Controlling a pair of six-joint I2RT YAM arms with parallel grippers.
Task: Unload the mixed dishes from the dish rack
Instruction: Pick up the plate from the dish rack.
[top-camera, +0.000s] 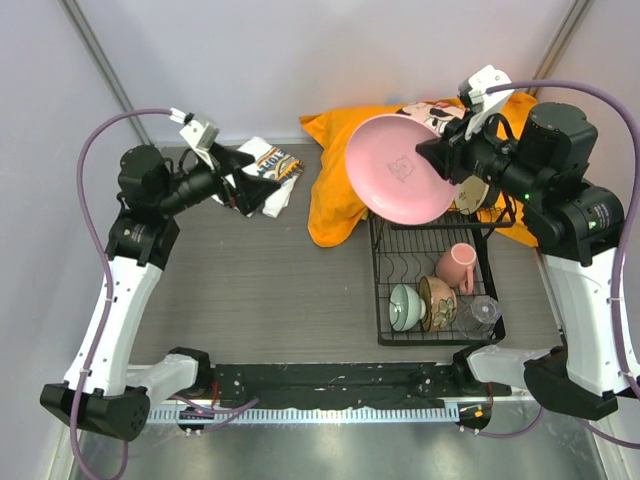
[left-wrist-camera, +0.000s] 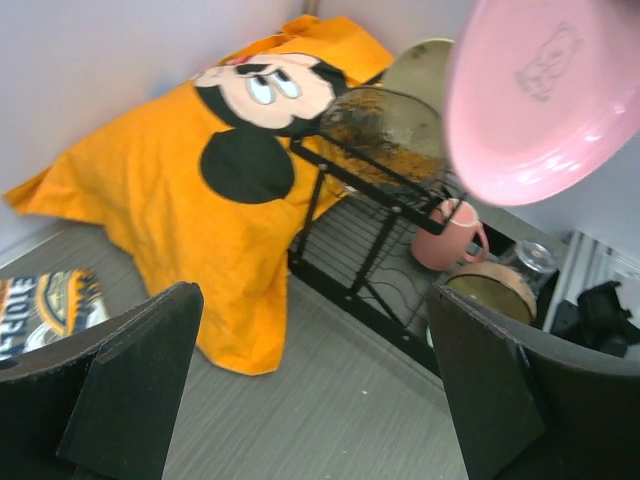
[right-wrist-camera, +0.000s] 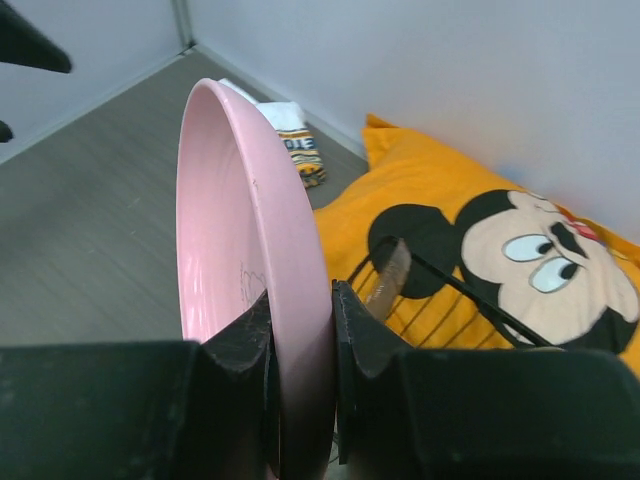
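You had your right gripper (right-wrist-camera: 300, 335) pinched tight on the pink plate's (top-camera: 398, 168) rim, holding it tilted above the dish rack (top-camera: 400, 252), while your left gripper (top-camera: 252, 177) hung wide open, empty.

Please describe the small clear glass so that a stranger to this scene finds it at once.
Find the black wire dish rack on the right of the table. Along its near end stand a pale green bowl, a brown patterned bowl and, in the right corner, the glass. Of these, it alone is transparent.
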